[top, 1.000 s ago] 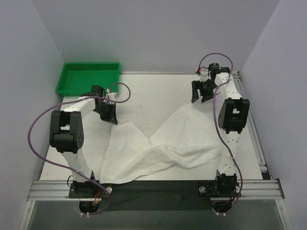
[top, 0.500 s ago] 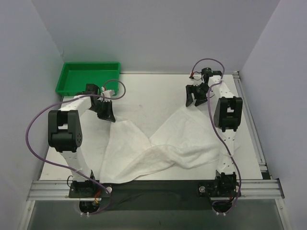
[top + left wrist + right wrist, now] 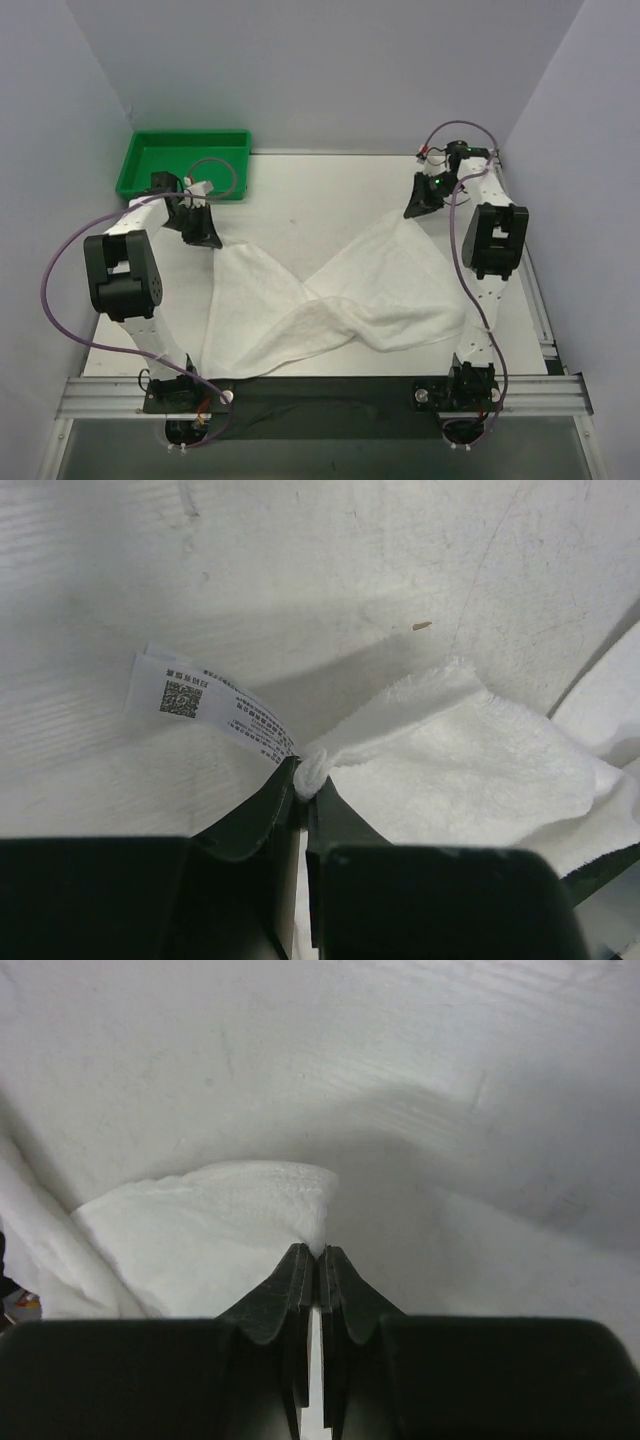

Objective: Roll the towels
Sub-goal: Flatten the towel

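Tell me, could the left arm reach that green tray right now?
Probably yes: the tray lies just beyond the left gripper, nothing between. But the gripper is shut on a towel corner, so it would drag the towel or must let go first.

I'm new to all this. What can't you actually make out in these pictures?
- Left wrist view: print on the care label, too small and blurred to read.
- Right wrist view: how much towel the right gripper has pinched, hidden between its closed fingers.
- Top view: the towel's underside where it twists across itself.
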Robot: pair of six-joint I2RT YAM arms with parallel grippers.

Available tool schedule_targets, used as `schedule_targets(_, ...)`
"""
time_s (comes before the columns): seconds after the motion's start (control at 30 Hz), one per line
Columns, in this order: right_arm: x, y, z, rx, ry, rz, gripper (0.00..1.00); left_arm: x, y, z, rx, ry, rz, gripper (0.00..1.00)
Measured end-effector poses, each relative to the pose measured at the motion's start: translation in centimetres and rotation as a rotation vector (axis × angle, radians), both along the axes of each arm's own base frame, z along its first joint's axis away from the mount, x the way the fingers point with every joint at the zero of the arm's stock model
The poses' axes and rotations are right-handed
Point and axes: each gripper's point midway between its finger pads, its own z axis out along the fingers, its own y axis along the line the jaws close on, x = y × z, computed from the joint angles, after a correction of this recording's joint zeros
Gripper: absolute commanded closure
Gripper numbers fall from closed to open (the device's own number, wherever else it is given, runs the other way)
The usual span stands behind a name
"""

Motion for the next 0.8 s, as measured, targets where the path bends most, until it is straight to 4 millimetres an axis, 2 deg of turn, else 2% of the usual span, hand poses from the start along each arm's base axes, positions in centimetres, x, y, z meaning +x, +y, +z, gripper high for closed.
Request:
schedule_targets(0.07, 0.3, -2.0, 2.6, 0.031, -0.044, -0.048, 1.0, 0.8, 1.0, 1.1, -0.003, -0.025, 0.023, 1.0)
schedule_targets(0.17, 0.7, -6.2, 8.0, 0.062, -0.165, -0.135, 1.0, 2.1, 2.5, 2.7, 0.003, -0.077, 0.056, 1.0)
schedule_targets(0.23, 0.3, -8.8, 11.2, 0.061, -0.239, -0.184, 1.0, 2.5, 3.3, 3.4, 0.008, -0.1, 0.075, 1.0)
schedule_targets(0.3, -0.5, -11.3, 13.7, 0.042, -0.301, -0.226, 1.0, 2.6, 3.8, 3.6, 0.009, -0.105, 0.085, 1.0)
schedule_targets(0.37, -1.3, -12.9, 15.2, 0.026, -0.339, -0.25, 1.0, 2.5, 3.9, 3.5, 0.009, -0.101, 0.087, 1.0)
schedule_targets(0.47, -2.2, -13.5, 15.4, 0.016, -0.343, -0.25, 1.0, 2.4, 3.9, 3.5, 0.012, -0.101, 0.079, 1.0)
schedule_targets(0.8, -4.9, -15.3, 10.5, -0.038, -0.221, -0.253, 1.0, 1.7, 5.1, 2.1, 0.054, -0.077, 0.069, 1.0)
